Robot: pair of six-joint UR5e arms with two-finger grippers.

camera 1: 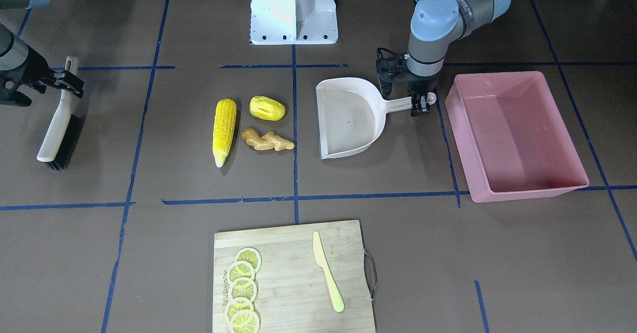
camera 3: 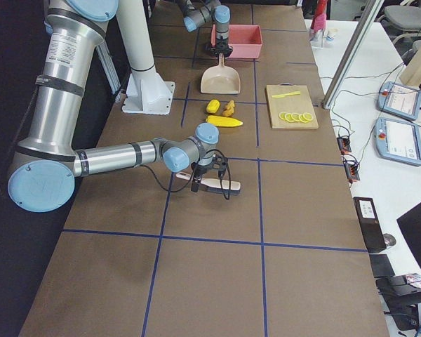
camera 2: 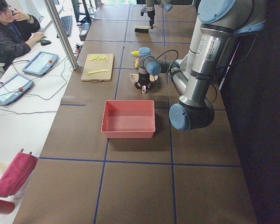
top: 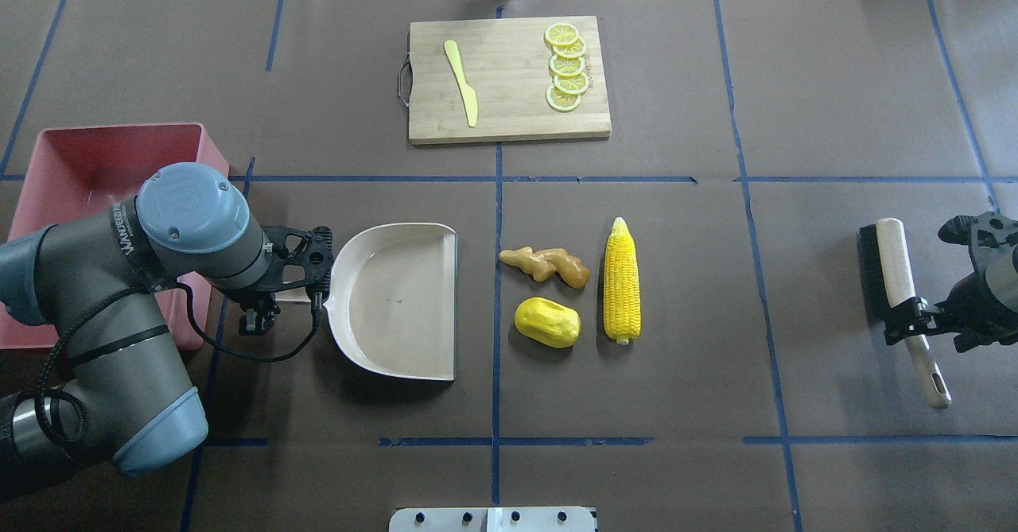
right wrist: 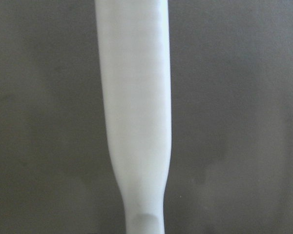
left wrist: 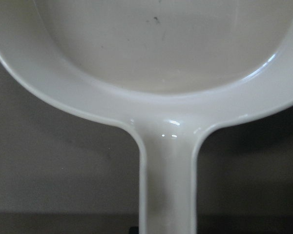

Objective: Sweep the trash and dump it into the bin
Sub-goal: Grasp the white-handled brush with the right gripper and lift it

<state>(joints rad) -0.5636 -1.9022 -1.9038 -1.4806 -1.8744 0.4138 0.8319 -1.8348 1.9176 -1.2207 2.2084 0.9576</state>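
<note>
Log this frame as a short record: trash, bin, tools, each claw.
trash: corn cob, oval lump and ginger root, grouped off the open edge of the dustpan, none inside it
bin: pink tub, empty, on the dustpan's handle side
left claw: at the dustpan handle; closure unclear
right claw: at the handle of the brush; closure unclear
off-task: cutting board with lemon slices and knife

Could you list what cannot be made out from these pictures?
- Bin: in the overhead view the left arm hides its near part.
- Left gripper at the dustpan handle: its wrist view shows only the handle and part of the pan, no fingers, so the grip cannot be told.
- Right gripper at the brush: its wrist view is blurred and shows only the handle, so the grip is unclear.
</note>
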